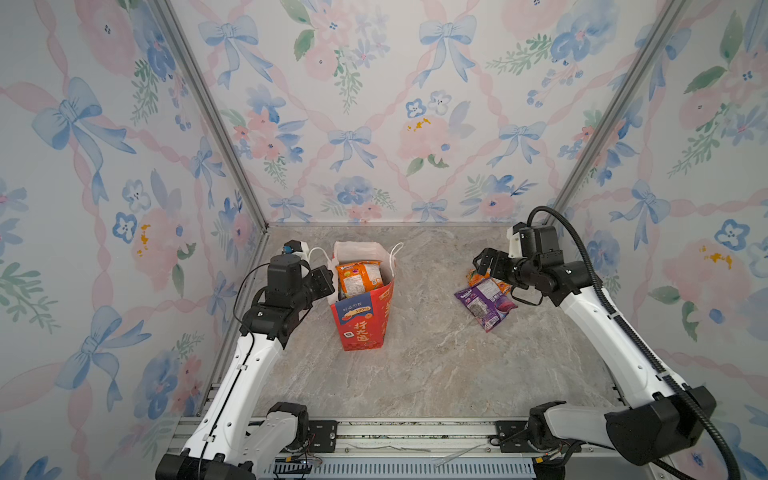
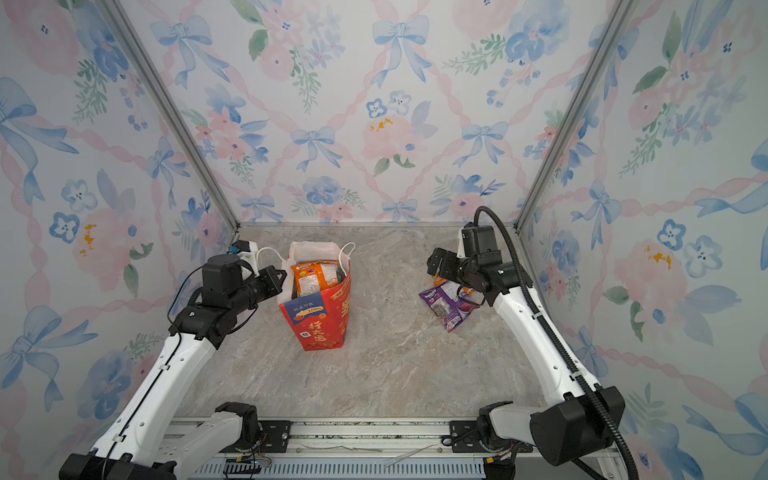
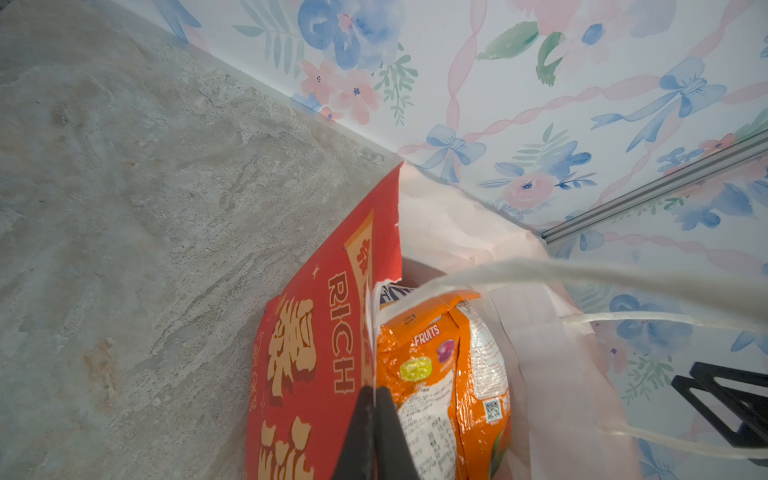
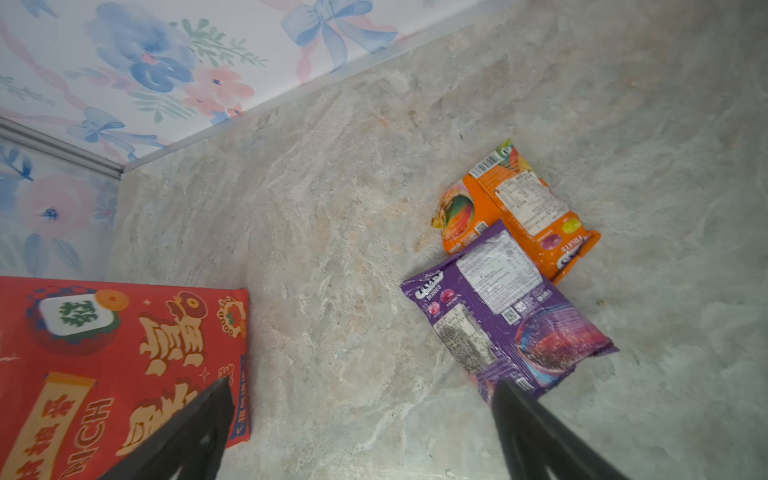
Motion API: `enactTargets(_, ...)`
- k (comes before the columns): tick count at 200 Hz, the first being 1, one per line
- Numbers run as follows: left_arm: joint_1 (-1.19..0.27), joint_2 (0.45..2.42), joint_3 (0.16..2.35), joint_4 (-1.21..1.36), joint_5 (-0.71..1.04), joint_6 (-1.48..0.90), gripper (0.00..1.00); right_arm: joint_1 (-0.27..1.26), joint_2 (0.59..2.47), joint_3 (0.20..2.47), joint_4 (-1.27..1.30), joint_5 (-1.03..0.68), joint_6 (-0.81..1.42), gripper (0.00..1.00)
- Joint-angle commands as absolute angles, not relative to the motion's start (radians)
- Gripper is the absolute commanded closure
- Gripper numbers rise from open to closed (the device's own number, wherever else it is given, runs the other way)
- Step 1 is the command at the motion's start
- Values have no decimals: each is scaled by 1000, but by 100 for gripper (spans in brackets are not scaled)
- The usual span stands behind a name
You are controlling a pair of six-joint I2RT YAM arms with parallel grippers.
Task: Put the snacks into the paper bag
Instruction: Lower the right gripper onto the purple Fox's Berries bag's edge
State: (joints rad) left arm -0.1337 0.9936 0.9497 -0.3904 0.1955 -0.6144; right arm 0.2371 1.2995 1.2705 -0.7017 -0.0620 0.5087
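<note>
Item: purple packet (image 4: 511,316), overlapping orange packet (image 4: 515,208), flat on right of table (image 1: 415,374); paper bag (image 1: 361,320) left-centre. Likely light, crinkly, slippery film; take by crimped end seam. Right gripper (image 4: 361,384) spread wide, empty. Left gripper (image 3: 375,395) pinches bag rim

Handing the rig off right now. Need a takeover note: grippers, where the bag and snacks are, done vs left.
Left gripper: shut on the rim of the paper bag, at its left side.
Right gripper: open, empty, above the table by the loose packets.
Bag: upright, left of centre in both top views.
Done: a bagged orange packet shows at the mouth; anything beneath it is hidden.
Left: the purple packet and the loose orange packet lie on the table to the right, with the purple one overlapping the orange one's edge. Neither is gripped yet.
</note>
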Motion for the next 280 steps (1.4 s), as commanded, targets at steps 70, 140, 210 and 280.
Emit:
enactTargets(70,-93,973,915,-385,189,-620,100,46,1422,1137,-724,-60,496,4)
enactTargets(140,-46,981,892,-384,206,-617,100,21,1592,1166,-664,-112,467,4)
enactTargets(210,-29,990,891,-385,214,-615,100,15,1713,1232,-658,-170,414,3)
enactTargets(280,-26,978,882,-385,218,-619,100,146,1793,1304,-707,-129,366,4)
